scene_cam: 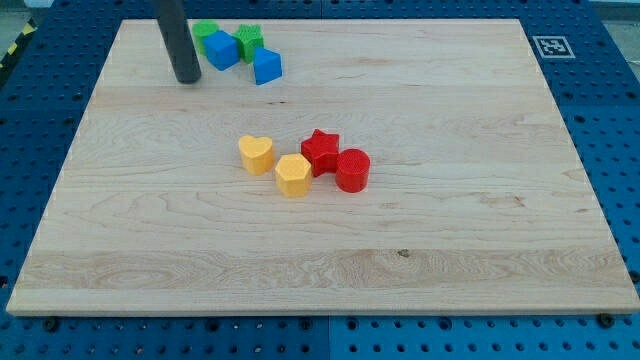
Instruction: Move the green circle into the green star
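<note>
The green circle (204,32) lies near the view's top left, partly hidden behind my rod and a blue cube (222,50). The green star (250,40) sits just right of that cube, apart from the circle, with the cube between them. My tip (187,78) rests on the board just left of and below the blue cube and the green circle, close to both; I cannot tell if it touches them.
A second blue block (267,67) lies below right of the green star. In the board's middle sit a yellow heart (256,154), a yellow hexagon (293,174), a red star (321,150) and a red cylinder (352,169). The wooden board (450,220) lies on a blue pegboard.
</note>
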